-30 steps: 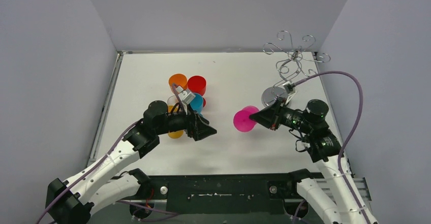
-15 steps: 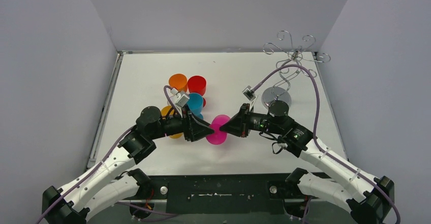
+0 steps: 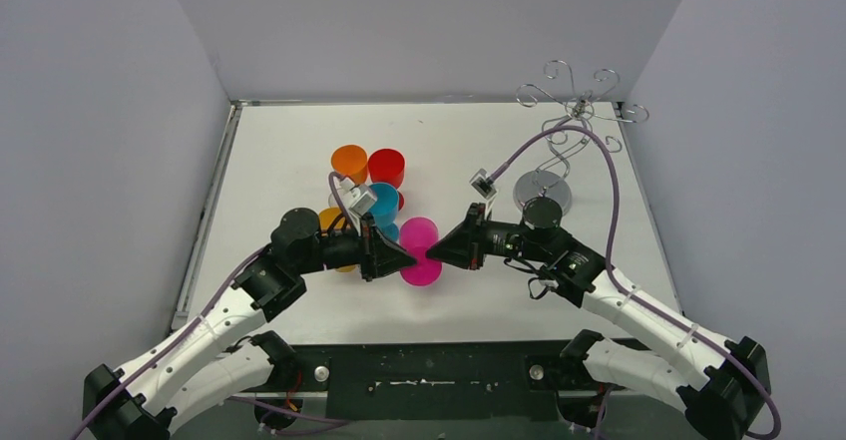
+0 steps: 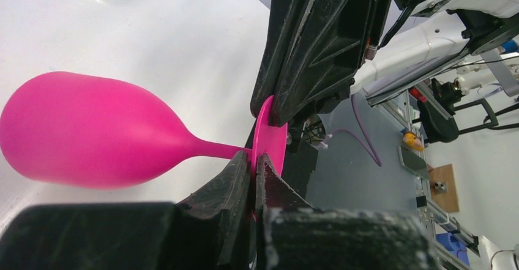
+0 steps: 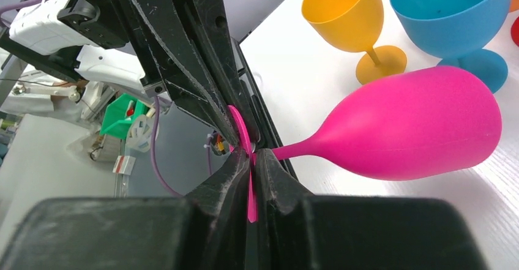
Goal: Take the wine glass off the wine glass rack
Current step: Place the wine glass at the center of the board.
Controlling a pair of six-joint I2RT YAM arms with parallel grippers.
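– Claw status, both sides?
– My left claw (image 4: 253, 163) is clamped on the foot disc of the wine glass (image 4: 92, 129). My right claw (image 5: 251, 160) pinches the same disc at its opposite edge. The glass lies horizontal between my arms, well above the counter (image 3: 289, 151); the bowl does not touch it. It is well apart from the wine glass rack (image 3: 577, 111).
– Handling properties?
– Judged: light, rigid, probably plastic, so not brittle, but smooth. The thin disc may pivot in a pinch. Preferred hold: foot disc or stem, not the rounded bowl.
– Change against one second ago?
– Then my right claw alone carried the glass near the rack base, and my left claw stood open by the coloured glasses (image 3: 369, 176). Now the glass is central and my left claw has shut.
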